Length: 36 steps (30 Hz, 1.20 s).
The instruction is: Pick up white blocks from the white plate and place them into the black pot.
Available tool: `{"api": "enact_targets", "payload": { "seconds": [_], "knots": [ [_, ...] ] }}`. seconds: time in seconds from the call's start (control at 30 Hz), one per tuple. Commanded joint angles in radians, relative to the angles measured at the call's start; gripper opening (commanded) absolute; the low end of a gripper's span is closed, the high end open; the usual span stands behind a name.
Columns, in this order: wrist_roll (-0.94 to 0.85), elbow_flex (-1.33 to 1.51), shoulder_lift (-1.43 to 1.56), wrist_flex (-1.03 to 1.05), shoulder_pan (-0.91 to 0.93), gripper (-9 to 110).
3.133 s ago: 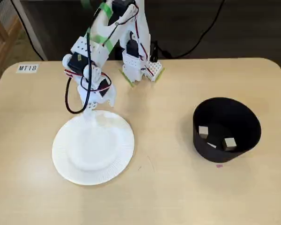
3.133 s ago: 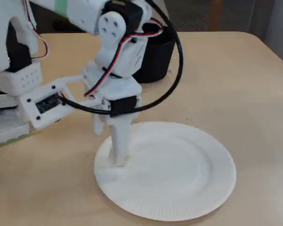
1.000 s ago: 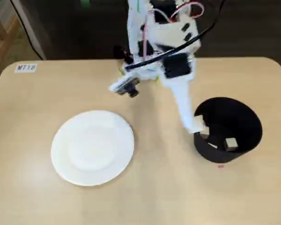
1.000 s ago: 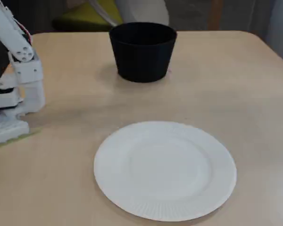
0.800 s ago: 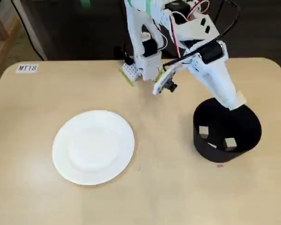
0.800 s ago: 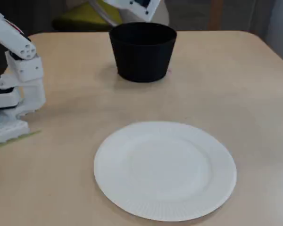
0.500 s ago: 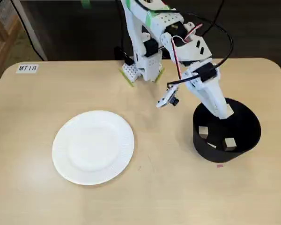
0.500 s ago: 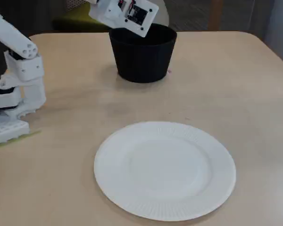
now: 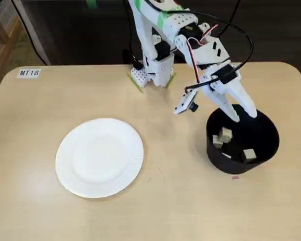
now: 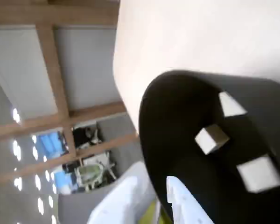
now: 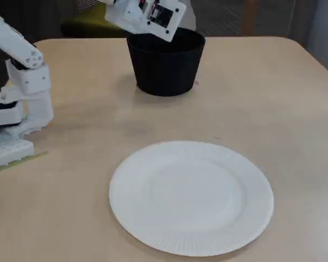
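The black pot stands at the right of a fixed view, with white blocks lying inside it. In the wrist view three white blocks rest on the floor of the black pot. My gripper hangs over the pot's far rim, open, with nothing between its fingers. Its fingertips enter the wrist view from below. The white plate lies at the left with nothing on it. In another fixed view the white plate fills the foreground, and the black pot stands behind it.
The arm's base is mounted at the table's far edge, and shows at the left in another fixed view. A label reading MT18 is stuck at the far left corner. A small pink mark sits before the pot.
My gripper left the plate with a block, swung right over the pot and opened. One more block now lies in the pot.
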Motion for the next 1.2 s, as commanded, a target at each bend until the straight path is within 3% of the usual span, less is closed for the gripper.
{"api": "enact_targets", "payload": {
  "seconds": [0.0, 0.13, 0.27, 0.77, 0.97, 1.17],
  "knots": [
    [-0.048, -0.288, -0.005, 0.322, 0.115, -2],
    [-0.057, -0.546, 0.026, 0.653, 0.302, -2],
    [-0.04, -0.483, 0.222, 0.767, 0.482, -2],
    [-0.018, 0.327, 0.755, 0.577, 0.511, -2],
    [0.006, 0.54, 0.988, 0.598, 0.518, -2],
    [0.011, 0.62, 0.997, 0.629, 0.515, -2]
  ]
}}
